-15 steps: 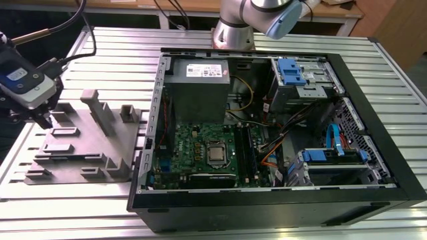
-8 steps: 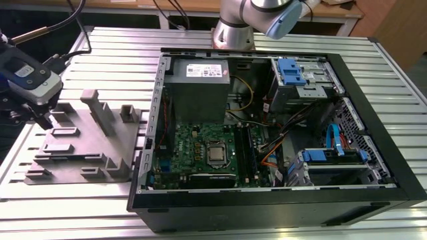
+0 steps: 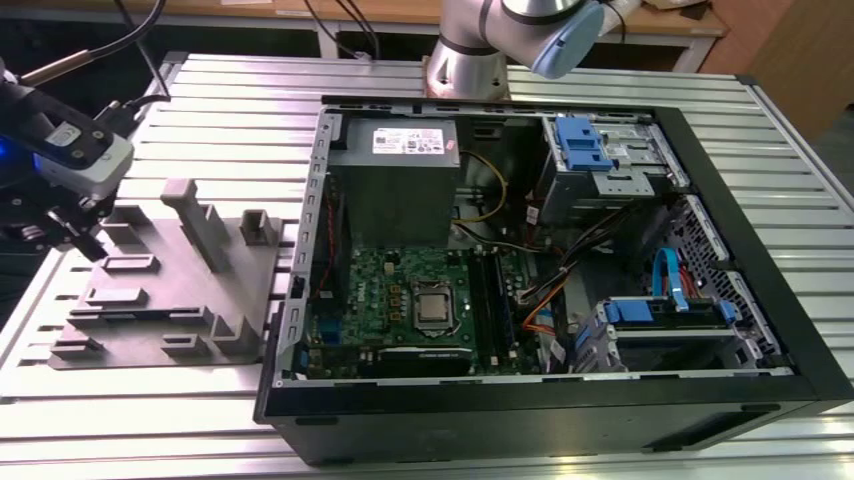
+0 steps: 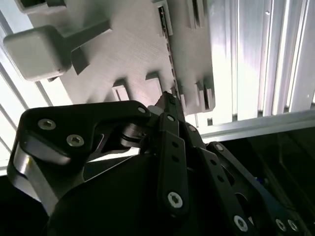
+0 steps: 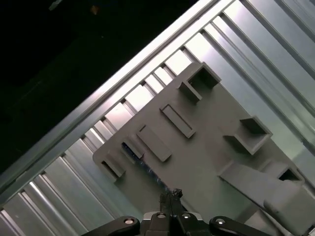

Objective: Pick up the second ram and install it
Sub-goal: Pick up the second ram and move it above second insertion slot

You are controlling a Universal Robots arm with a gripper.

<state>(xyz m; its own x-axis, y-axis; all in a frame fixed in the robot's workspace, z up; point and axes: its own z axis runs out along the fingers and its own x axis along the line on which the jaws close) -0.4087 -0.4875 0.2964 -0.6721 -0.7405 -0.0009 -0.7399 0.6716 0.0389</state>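
Fixture plate (image 3: 150,300) beside open computer case (image 3: 534,418).

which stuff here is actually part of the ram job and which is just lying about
In the job:
tool
second ram, apparently the thin dark blue strip in a tray slot near the tool
grey tray
memory slots on the motherboard

Just there:
power supply
blue drive bracket
blue cable
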